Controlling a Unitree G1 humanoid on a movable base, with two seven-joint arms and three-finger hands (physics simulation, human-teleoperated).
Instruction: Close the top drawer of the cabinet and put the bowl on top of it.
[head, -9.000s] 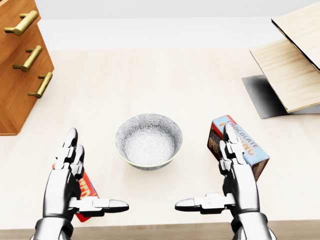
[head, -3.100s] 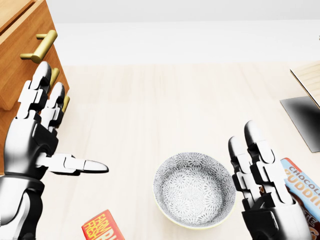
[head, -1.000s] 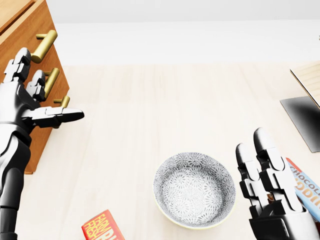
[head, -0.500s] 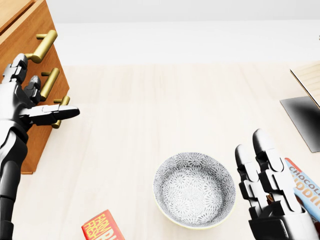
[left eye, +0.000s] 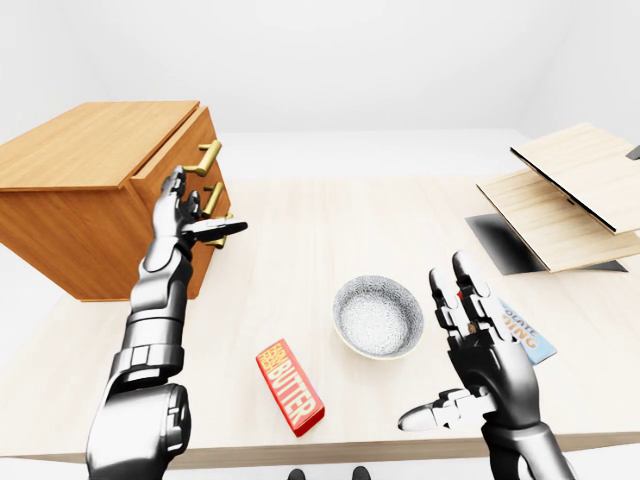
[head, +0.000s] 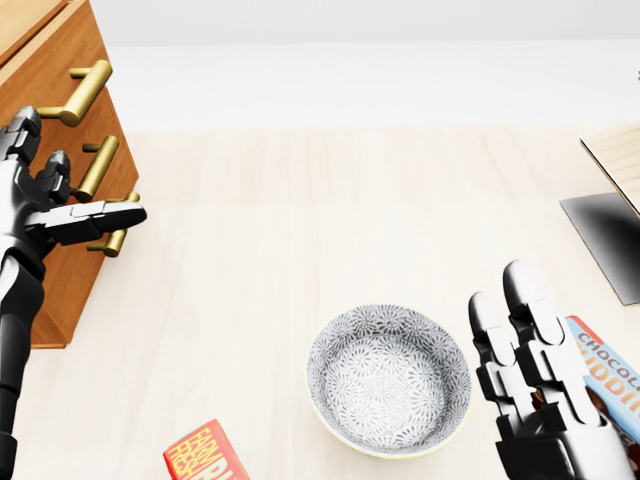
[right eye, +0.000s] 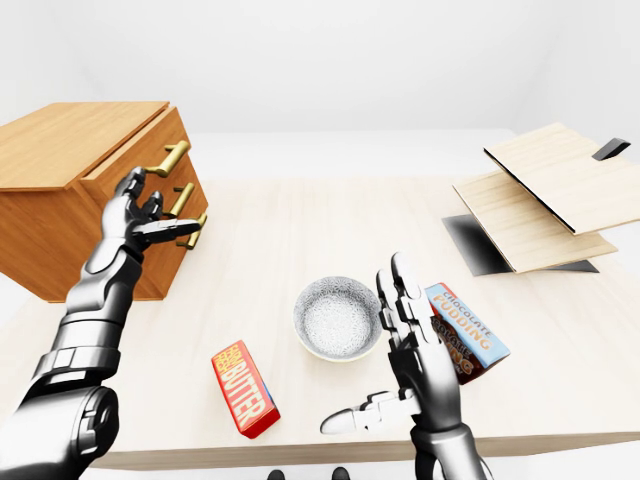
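The wooden cabinet (left eye: 90, 190) stands at the left of the table with three brass handles. Its top drawer, marked by the top handle (head: 85, 92), still sticks out a little past the drawers below. My left hand (head: 70, 190) is open, its fingers spread against the drawer fronts by the middle handle and its thumb pointing right. The patterned bowl (head: 389, 380) sits upright and empty on the table, low in the head view. Just right of it, my right hand (head: 510, 320) is open with fingers pointing up, touching nothing.
A red butter box (left eye: 290, 386) lies left of the bowl near the table's bottom edge. A chocolate pudding box (right eye: 465, 335) lies behind my right hand. Stacked wooden boards (left eye: 560, 195) on a dark stand (left eye: 505, 245) fill the right side.
Over the last second my left hand has moved left, up against the drawer fronts, and the top handle has shifted slightly left. The bowl and right hand have barely moved.
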